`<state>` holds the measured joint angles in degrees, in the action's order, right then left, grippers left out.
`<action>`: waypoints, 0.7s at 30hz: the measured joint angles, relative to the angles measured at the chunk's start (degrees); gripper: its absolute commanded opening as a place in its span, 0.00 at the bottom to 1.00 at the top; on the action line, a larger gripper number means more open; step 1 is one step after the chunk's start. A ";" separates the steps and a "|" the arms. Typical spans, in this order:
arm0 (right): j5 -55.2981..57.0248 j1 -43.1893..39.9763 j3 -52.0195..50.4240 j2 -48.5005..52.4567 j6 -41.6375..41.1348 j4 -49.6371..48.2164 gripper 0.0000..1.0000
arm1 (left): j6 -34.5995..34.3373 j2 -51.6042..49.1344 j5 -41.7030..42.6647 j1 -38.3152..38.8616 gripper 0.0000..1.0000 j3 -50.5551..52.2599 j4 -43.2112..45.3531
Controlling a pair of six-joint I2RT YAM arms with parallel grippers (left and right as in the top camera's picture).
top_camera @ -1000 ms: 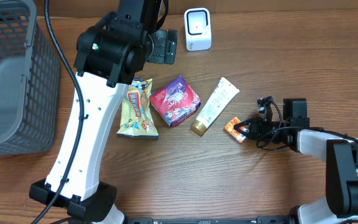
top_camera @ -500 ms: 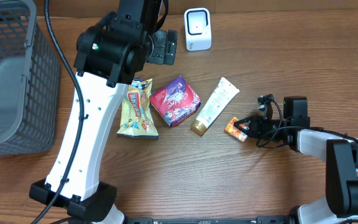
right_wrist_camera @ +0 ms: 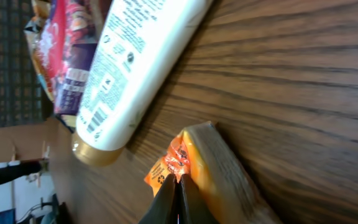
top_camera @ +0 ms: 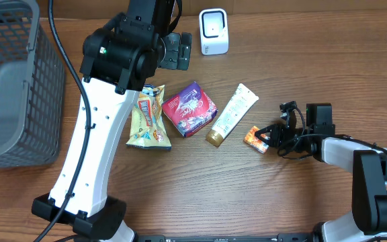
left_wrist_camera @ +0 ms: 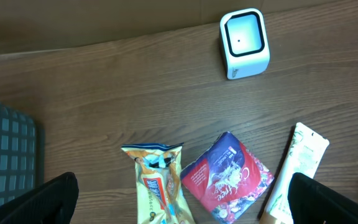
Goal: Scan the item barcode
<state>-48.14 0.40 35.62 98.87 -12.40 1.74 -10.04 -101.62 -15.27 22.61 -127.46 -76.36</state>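
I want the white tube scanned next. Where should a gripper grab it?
Likely best from above, across the white tube at its far half: it lies flat, and its gold cap end crowds the red box and orange packet.

overhead: top-down | left wrist: high, downward | right wrist: tabletop-close | shared: tube (top_camera: 232, 115)

On the table (top_camera: 314, 54), a basket (top_camera: 5, 81) stands far left, a scanner (top_camera: 213, 31) at the back, and a snack bag (top_camera: 148, 117), box (top_camera: 190, 109), tube (top_camera: 232, 114) and small packet (top_camera: 255, 139) lie in a row running rightward.
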 measured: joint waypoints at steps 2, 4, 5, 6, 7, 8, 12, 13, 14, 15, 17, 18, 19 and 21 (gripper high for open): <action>1.01 0.00 -0.17 0.00 -0.04 -0.28 0.04 | 0.00 0.00 0.02 0.00 1.00 0.00 0.00; 1.68 0.00 -0.22 0.00 -0.02 -0.87 0.04 | 0.00 0.00 0.00 0.00 1.00 0.00 0.00; 2.01 0.00 -0.22 0.00 -0.04 -0.90 0.04 | 0.00 0.00 0.00 0.00 1.00 0.00 0.00; 2.38 0.00 -0.22 0.00 -0.04 -0.92 0.04 | 0.00 0.00 0.00 0.00 1.00 0.00 0.00; 2.64 0.00 -0.22 0.00 -0.04 -0.92 0.04 | 0.00 0.00 0.00 0.00 1.00 0.00 0.00; 3.02 0.00 -0.28 0.00 -0.04 -1.05 0.07 | 0.00 0.00 0.00 0.00 1.00 0.00 0.00; 1.92 0.02 -0.44 -0.02 -0.48 -1.77 0.61 | 0.00 0.00 0.02 0.00 1.00 0.00 -0.04; 0.55 0.09 -0.42 -0.17 -0.46 -2.34 0.72 | 0.00 0.00 0.00 0.00 1.00 0.00 -0.09; -0.72 0.13 -0.42 -0.48 -0.44 -2.84 0.80 | 0.00 0.00 0.00 0.00 1.00 0.00 -0.11; -2.25 0.13 -0.39 -0.92 -0.52 -3.28 0.85 | 0.00 0.00 0.00 0.00 1.00 0.00 -0.17; -3.80 0.09 -0.20 -1.22 -0.33 -3.23 0.93 | 0.00 0.00 0.02 0.00 1.00 0.00 -0.17; -4.50 0.07 0.04 -1.25 -0.22 -3.06 0.94 | 0.00 0.00 0.00 0.00 1.00 0.00 -0.20; -5.05 0.07 0.52 -1.46 -0.48 -1.97 0.96 | 0.00 0.00 0.00 0.00 1.00 0.00 -0.20; -5.18 0.07 1.75 -2.19 -1.27 1.01 0.99 | 0.00 0.00 0.00 0.00 1.00 0.00 -0.20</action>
<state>-53.32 0.47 37.36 96.68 -13.67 2.74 -10.04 -101.62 -15.27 22.61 -127.46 -76.55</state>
